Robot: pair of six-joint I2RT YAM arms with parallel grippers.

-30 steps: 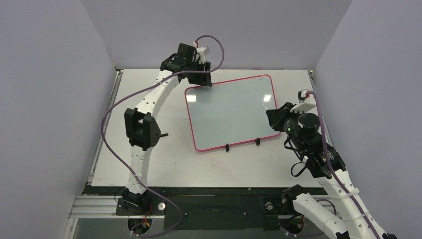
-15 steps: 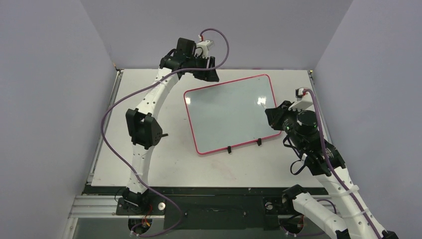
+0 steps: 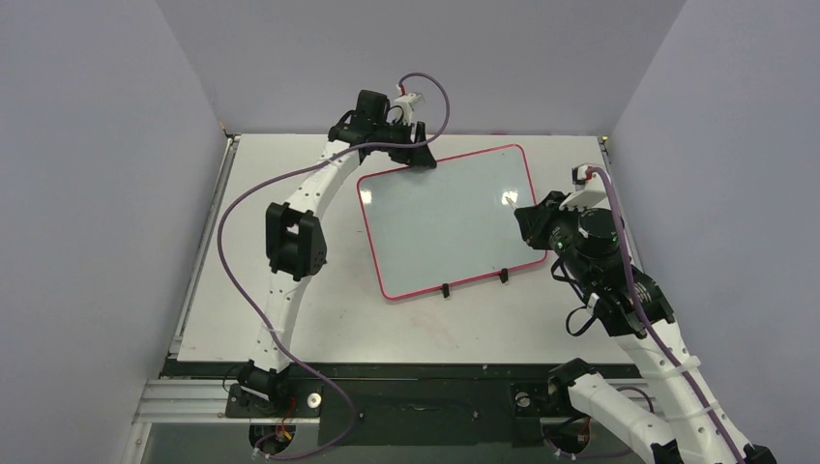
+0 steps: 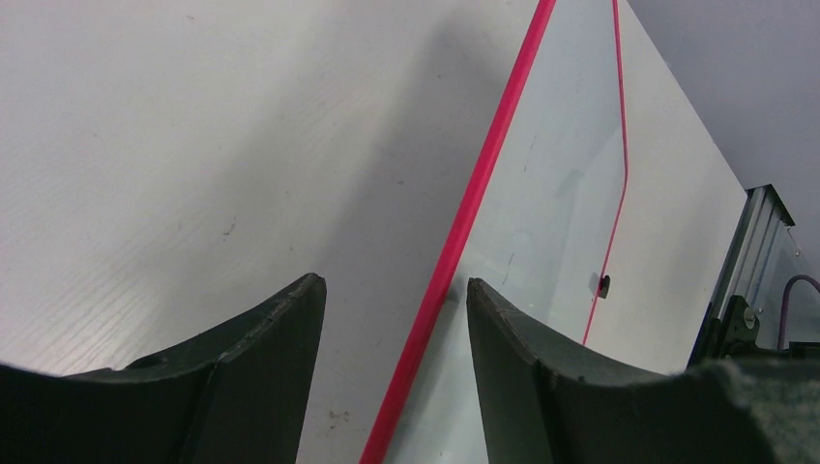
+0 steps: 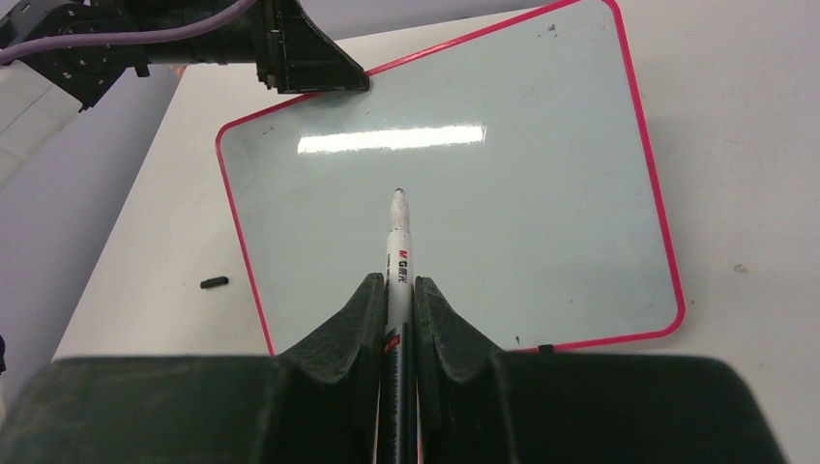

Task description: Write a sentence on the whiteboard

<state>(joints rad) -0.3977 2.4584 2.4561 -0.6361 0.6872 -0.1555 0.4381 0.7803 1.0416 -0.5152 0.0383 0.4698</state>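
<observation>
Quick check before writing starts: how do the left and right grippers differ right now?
The left gripper stands open and holds nothing; the right gripper is shut on the marker. The left gripper straddles the red rim on the whiteboard's far edge; the right gripper sits at its right edge, with the marker's tip pointing over the bare surface. Both are at the whiteboard, which shows no writing.

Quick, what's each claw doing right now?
Left claw: open, astride the whiteboard edge.
Right claw: shut on the marker.
</observation>
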